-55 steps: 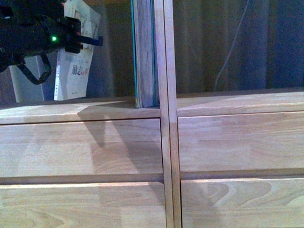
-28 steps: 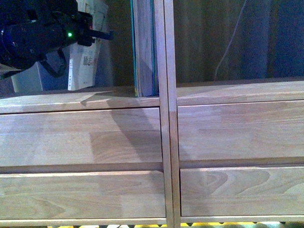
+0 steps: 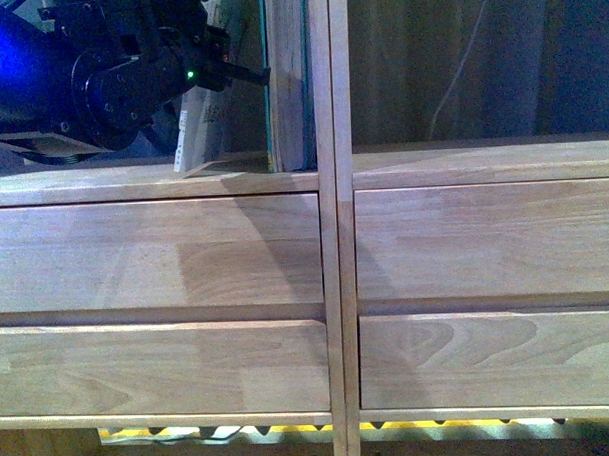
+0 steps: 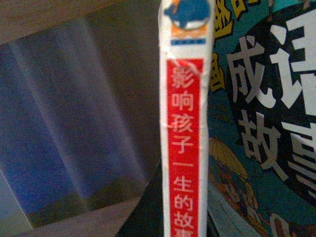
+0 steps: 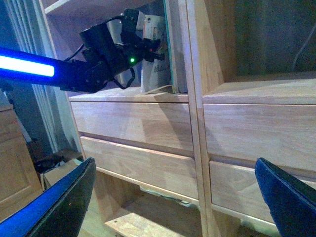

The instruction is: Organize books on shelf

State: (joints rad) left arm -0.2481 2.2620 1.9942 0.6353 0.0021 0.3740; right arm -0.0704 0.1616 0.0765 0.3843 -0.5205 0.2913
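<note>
light-wood shelf [image 3: 153, 181], 4 drawer fronts [image 3: 155, 258], 2 books [image 3: 281, 139]: thin paperback [image 3: 193, 132] beside teal volume [image 3: 284, 79]. left arm [image 3: 109, 80] level, left fingers [image 3: 239, 72] clamp the paperback; right fingers [image 5: 69, 202] wide.

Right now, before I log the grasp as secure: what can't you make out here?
Left gripper hold on the thin paperback: in the front view the arm covers the jaws; the left wrist view shows only the spine.
Teal book top: cut off by the front view's upper edge.
Paperback's cover art: front view, mostly behind the arm; right wrist view, too small.
</note>
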